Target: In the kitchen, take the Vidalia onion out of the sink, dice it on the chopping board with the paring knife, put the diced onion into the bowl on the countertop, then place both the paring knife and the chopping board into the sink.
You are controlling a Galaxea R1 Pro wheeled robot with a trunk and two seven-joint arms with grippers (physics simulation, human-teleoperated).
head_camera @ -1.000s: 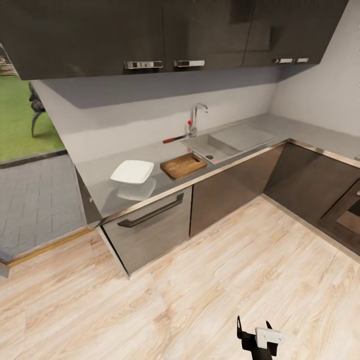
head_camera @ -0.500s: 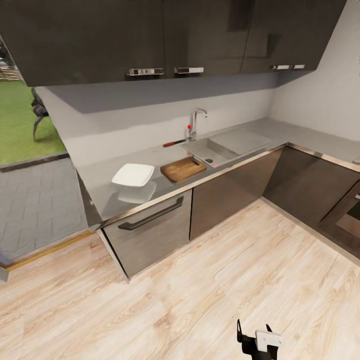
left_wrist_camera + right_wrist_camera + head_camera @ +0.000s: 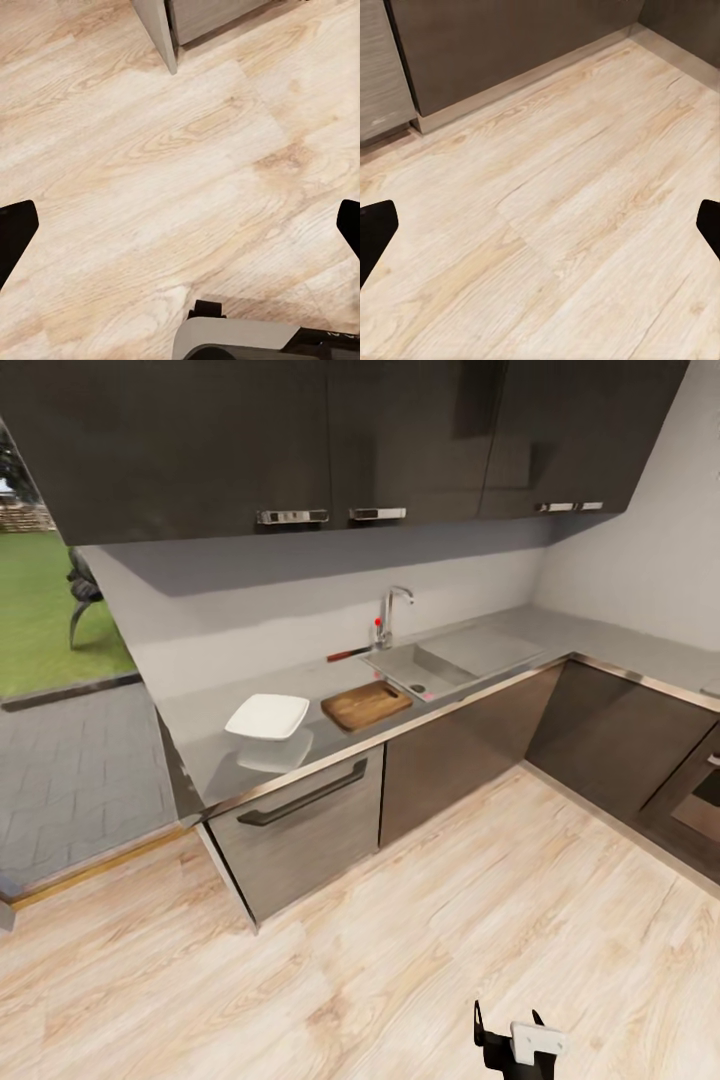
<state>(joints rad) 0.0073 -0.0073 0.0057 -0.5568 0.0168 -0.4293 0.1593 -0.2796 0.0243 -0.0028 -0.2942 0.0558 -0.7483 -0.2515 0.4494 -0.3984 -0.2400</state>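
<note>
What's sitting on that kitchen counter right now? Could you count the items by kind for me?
White bowl: 1
Wooden chopping board: 1
Red-handled knife: 1
Faucet: 1
Sink: 1
Total: 5

Right gripper (image 3: 505,1028) sits low at five o'clock, pointing up the picture; both wrist views show each gripper's fingers spread wide, holding nothing.
</note>
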